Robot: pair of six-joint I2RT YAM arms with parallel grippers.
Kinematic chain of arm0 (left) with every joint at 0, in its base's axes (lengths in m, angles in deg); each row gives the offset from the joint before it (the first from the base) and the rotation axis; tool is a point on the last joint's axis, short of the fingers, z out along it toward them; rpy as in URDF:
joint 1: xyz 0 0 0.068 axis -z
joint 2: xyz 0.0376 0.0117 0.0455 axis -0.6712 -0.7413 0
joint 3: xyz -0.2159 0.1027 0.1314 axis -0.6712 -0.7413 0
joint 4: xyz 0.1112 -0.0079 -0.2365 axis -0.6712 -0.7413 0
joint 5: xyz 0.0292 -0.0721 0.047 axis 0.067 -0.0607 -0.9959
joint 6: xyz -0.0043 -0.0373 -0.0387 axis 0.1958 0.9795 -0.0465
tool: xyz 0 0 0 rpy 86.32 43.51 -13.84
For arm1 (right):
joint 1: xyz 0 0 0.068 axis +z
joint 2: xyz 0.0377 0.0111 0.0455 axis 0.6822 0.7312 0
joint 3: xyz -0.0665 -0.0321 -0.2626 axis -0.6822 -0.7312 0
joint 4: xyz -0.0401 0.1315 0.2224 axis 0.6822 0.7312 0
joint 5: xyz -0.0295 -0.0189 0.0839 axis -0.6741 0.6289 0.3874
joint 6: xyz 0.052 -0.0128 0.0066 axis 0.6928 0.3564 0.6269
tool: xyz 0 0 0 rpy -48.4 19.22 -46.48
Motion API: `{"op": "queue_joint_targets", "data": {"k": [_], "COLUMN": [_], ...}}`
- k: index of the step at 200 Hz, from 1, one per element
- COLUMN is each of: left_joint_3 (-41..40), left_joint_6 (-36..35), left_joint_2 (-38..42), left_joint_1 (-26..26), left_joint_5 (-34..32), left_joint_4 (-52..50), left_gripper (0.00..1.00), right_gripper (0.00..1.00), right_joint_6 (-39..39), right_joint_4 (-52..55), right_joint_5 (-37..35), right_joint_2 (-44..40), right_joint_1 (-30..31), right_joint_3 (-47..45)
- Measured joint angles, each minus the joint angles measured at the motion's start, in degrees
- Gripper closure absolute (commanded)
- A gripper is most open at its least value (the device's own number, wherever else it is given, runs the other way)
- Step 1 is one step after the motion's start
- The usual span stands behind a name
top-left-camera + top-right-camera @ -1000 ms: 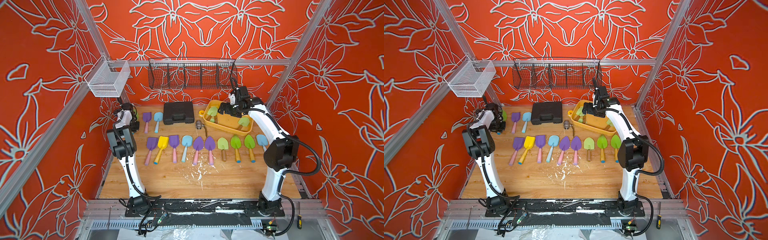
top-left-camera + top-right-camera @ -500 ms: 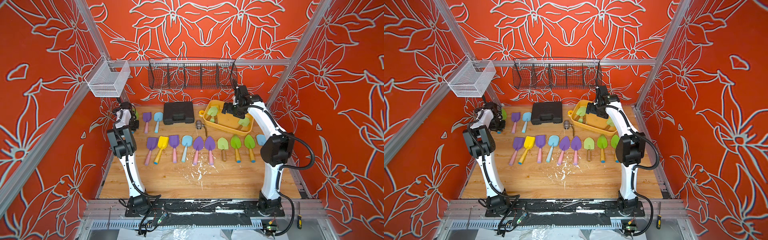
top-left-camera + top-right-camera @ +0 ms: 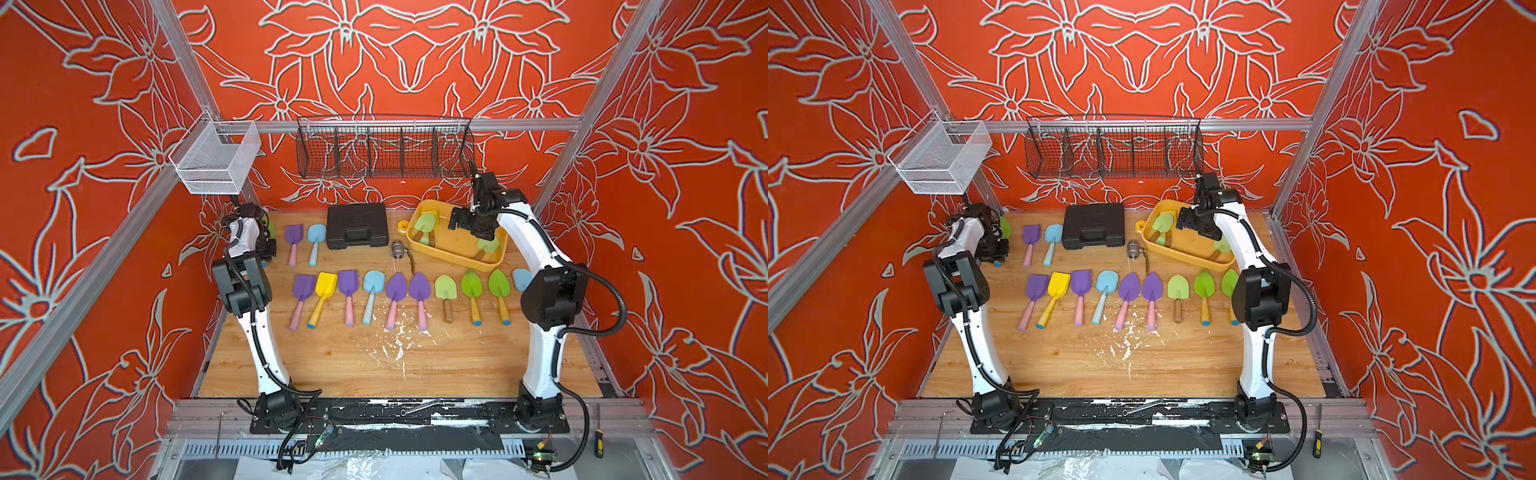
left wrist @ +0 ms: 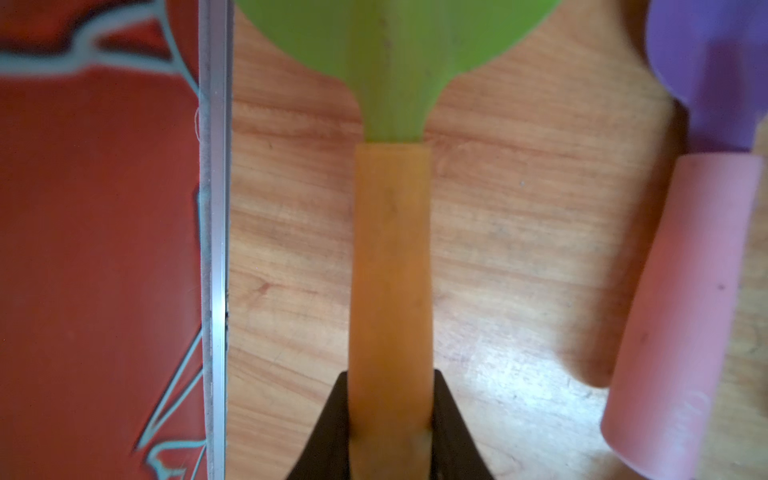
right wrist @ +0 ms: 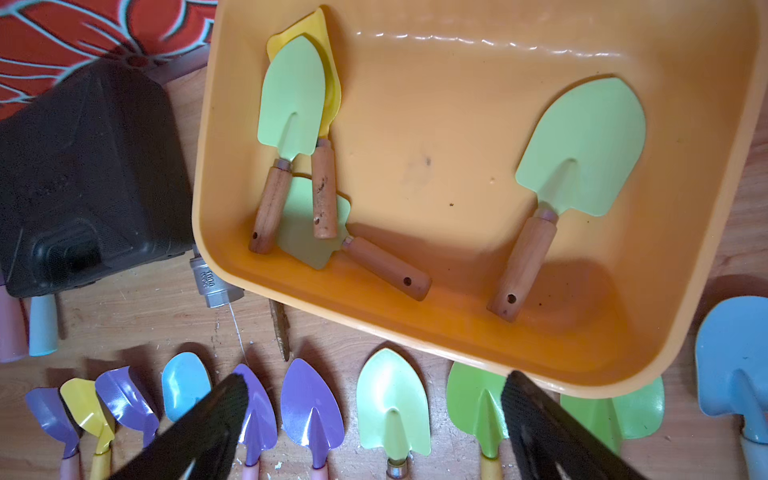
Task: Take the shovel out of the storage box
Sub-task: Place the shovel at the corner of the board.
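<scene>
The yellow-orange storage box stands at the back right of the table. Several shovels with wooden handles lie in it: a pale green one alone on one side, and a pale green one crossed over a yellow one and another green one on the other side. My right gripper hangs over the box, open and holding nothing. At the far left by the wall, my left gripper is shut on the orange handle of a green shovel, held low over the wood.
A black tool case and a metal fitting sit left of the box. A row of coloured shovels lies across the middle, with two more at the back left. A black wire basket and a white mesh basket hang above.
My right gripper has drifted slightly to the right above the box and stays open. The left gripper keeps its hold and has barely moved.
</scene>
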Motion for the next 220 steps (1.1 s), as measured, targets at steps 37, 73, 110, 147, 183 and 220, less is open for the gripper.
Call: {"op": "queue_joint_targets", "data": {"k": [37, 73, 110, 147, 183, 220], "left_joint_3": [0.0, 0.0, 0.0, 0.0, -0.2, -4.6], "left_joint_6": [0.6, 1.2, 1.7, 1.9, 3.6, 5.5], "left_joint_2": [0.0, 0.0, 0.0, 0.0, 0.4, 5.8], "left_joint_1": [-0.2, -0.2, -0.2, -0.2, -0.2, -0.2], "left_joint_5": [0.5, 0.8, 1.1, 1.5, 2.1, 3.1], "left_joint_4": [-0.4, -0.4, -0.5, -0.5, -0.5, 0.4], "left_gripper": [0.71, 0.65, 0.62, 0.42, 0.34, 0.26], "right_gripper": [0.03, 0.02, 0.03, 0.02, 0.03, 0.02], "right_joint_6": [0.0, 0.0, 0.1, 0.2, 0.3, 0.3], "right_joint_4": [-0.1, 0.0, -0.3, -0.4, -0.7, -1.1], "right_joint_5": [0.0, 0.0, 0.1, 0.1, 0.5, 0.6], "right_joint_2": [-0.6, -0.9, -1.7, -2.8, -3.3, -3.8], "right_joint_1": [-0.5, -0.7, -0.7, -0.7, -0.7, -0.7], "right_joint_3": [-1.2, -2.0, -3.5, -4.5, -5.1, -6.1]}}
